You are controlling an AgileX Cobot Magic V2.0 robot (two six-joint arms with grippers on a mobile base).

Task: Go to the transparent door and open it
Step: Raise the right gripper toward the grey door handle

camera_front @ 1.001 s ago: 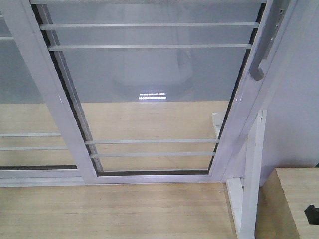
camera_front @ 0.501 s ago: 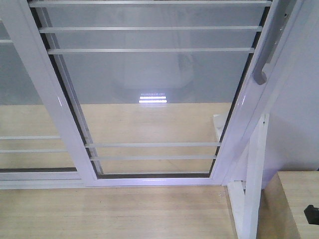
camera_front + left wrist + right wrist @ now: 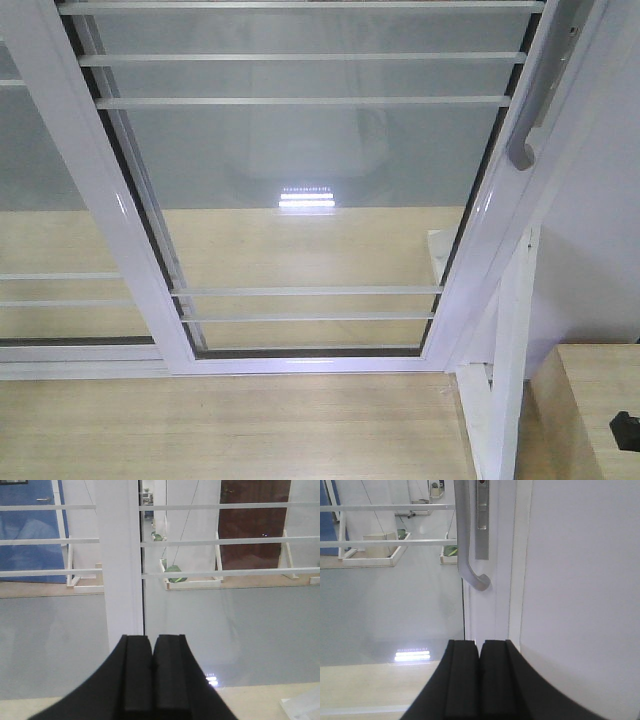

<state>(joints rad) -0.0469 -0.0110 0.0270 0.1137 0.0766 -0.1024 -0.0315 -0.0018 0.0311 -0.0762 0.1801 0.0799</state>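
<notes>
The transparent door [image 3: 300, 180] fills the front view: clear glass in a white frame with thin white bars. Its curved grey handle [image 3: 530, 120] runs down the right edge. In the right wrist view the handle [image 3: 465, 540] hangs straight ahead and above my right gripper [image 3: 480, 645], which is shut and empty, short of the door. My left gripper [image 3: 152, 639] is also shut and empty, facing the white frame post [image 3: 120, 570] between the two glass panels.
A second white-framed glass panel [image 3: 50, 230] without a handle stands at left. A white wall [image 3: 600, 240] and a white stand [image 3: 505, 370] are at right, with a wooden surface [image 3: 600, 410] at the lower right. Light wood floor [image 3: 230, 430] lies in front.
The view moved slightly closer to the door over the first half second, then held still. Both grippers remain shut.
</notes>
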